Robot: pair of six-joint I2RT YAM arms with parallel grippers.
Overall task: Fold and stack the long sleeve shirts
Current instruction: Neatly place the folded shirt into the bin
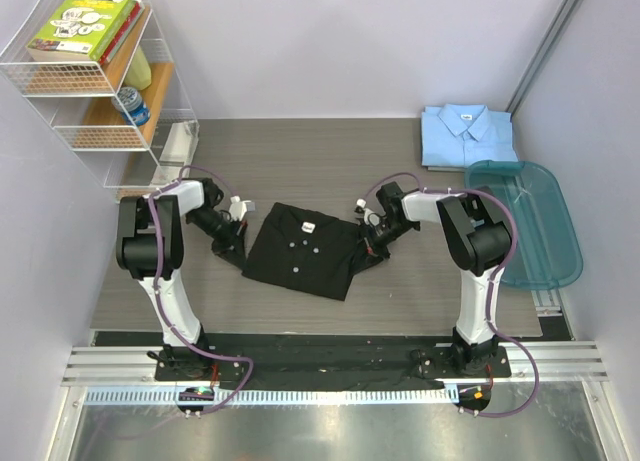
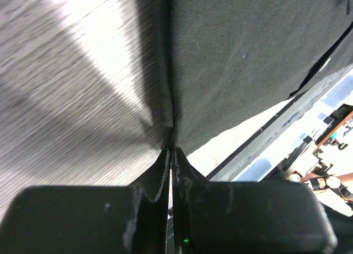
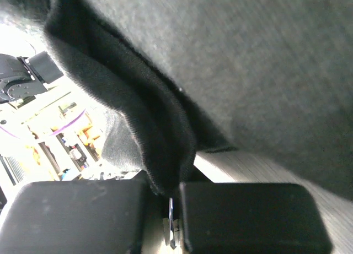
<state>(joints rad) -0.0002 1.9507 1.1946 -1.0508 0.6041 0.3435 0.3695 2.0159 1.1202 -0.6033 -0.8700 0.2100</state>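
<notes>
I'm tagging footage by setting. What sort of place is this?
Probably a robot lab cell, not a home: arms bolted to a rail, bare partition walls, and a black shirt laid out on the table between them.

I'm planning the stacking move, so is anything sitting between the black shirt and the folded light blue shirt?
Only the right arm does. The table is otherwise bare between the black shirt and the light blue shirt; the teal tub sits right of that line, beside the blue shirt.
</notes>
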